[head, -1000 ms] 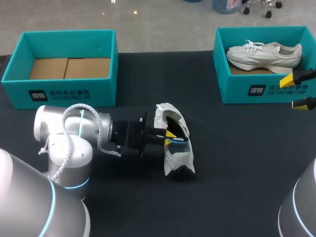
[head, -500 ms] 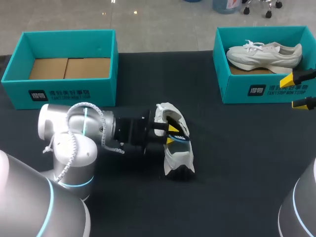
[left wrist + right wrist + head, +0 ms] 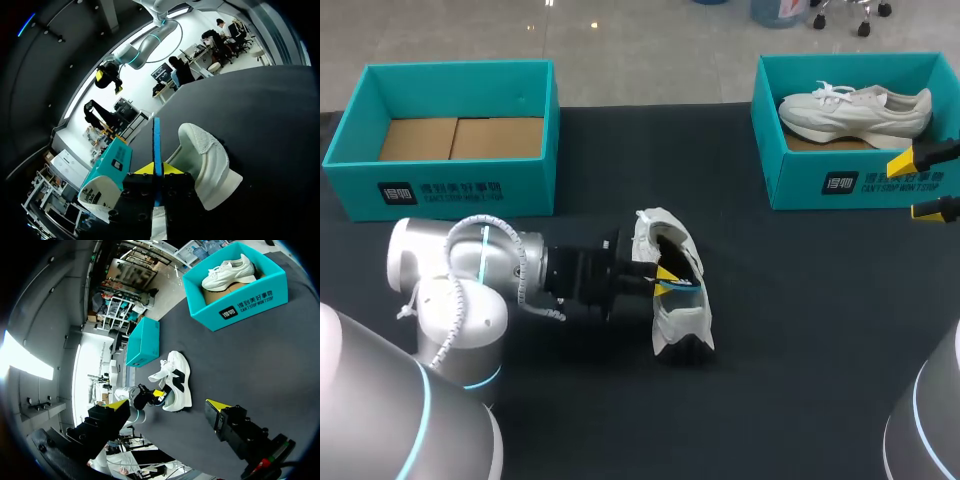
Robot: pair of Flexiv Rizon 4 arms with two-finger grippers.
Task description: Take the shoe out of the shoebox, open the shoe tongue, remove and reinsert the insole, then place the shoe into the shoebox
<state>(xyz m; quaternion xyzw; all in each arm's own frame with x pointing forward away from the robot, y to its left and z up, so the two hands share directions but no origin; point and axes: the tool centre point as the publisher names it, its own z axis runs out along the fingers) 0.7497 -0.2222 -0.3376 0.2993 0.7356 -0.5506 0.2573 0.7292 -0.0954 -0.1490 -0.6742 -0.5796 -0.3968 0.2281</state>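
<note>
Left wrist view: left gripper (image 3: 159, 169) pinched narrow on blue insole (image 3: 157, 142), thin edge standing upright between yellow tips. White shoe (image 3: 210, 160) right beside fingers. Head view: same fingertips sit inside shoe mouth; shoe stands upright on black table (image 3: 800, 330), roughly midway between two teal boxes. Left shoebox (image 3: 450, 190) shows only cardboard floor. Right shoebox (image 3: 810, 180) holds second sneaker (image 3: 855, 110). Right gripper (image 3: 920, 185) at table's right edge, near that box, fingers spread wide, nothing between them.
</note>
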